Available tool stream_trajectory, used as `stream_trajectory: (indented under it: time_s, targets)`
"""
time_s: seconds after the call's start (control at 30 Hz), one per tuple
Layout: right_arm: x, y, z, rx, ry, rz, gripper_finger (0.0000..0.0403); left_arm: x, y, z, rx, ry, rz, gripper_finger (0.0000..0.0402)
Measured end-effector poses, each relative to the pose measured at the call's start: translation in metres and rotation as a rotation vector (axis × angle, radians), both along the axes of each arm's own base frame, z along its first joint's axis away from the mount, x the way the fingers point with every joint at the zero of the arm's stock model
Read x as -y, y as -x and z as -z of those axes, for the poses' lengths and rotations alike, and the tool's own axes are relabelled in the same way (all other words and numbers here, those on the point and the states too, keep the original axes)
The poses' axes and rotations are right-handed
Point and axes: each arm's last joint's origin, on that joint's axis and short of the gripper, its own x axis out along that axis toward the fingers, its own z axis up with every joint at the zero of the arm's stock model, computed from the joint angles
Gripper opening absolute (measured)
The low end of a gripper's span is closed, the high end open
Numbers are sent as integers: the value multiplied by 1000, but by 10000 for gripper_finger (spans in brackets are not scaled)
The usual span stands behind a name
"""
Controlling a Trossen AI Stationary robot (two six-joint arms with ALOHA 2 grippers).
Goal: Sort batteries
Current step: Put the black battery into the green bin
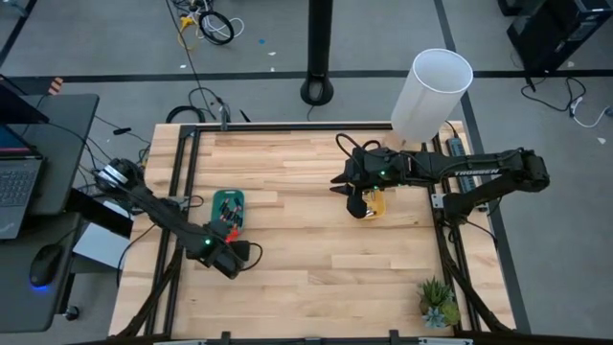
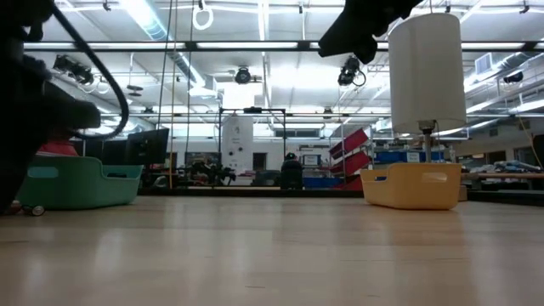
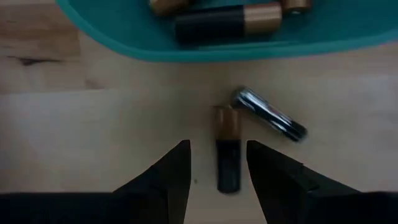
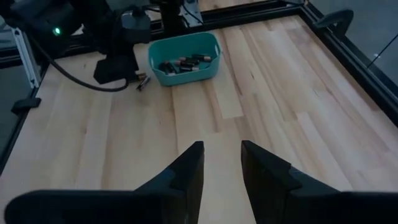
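We've got a copper-topped battery lying on the surface between our left claw's spread fingers, silver battery at two o'clock, green tray beyond. Light, smooth, rolls: pinch mid-barrel. Right claw waits spread.

Bright, even light from ceiling strip lights, which blow out to white glare in the low view. Shadows on the table soft and short. Left wrist view blurred throughout: batteries and green tray soft-edged. Low view's near tabletop out of focus, silhouetted arms dark.
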Motion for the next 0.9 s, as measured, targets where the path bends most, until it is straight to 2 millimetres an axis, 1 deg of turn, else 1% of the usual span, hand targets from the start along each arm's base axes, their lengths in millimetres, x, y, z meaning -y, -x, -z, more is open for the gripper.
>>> stream_trajectory:
  time_s: [0.23, 0.33, 0.4, 0.53, 0.73, 0.9]
  targets:
    - [0, 0, 0, 2, -9, 5, 113, 2, -4, 18, -24, -31, 24, 168]
    - [-1, 0, 0, 5, -35, 19, 113, 2, -4, 21, -19, -28, 25, 158]
    - [-1, 0, -1, 6, -50, 27, 113, 3, -4, 21, -15, -25, 37, 135]
    - [-4, 0, -1, 7, -54, 20, 113, 4, -5, 21, -13, -15, 93, 50]
    - [-4, 0, -1, 8, -67, 26, 109, 3, -4, 20, -23, -11, 105, 47]
    - [-4, 0, -1, 8, -67, 26, 109, 2, -4, 12, 5, -22, 106, 56]
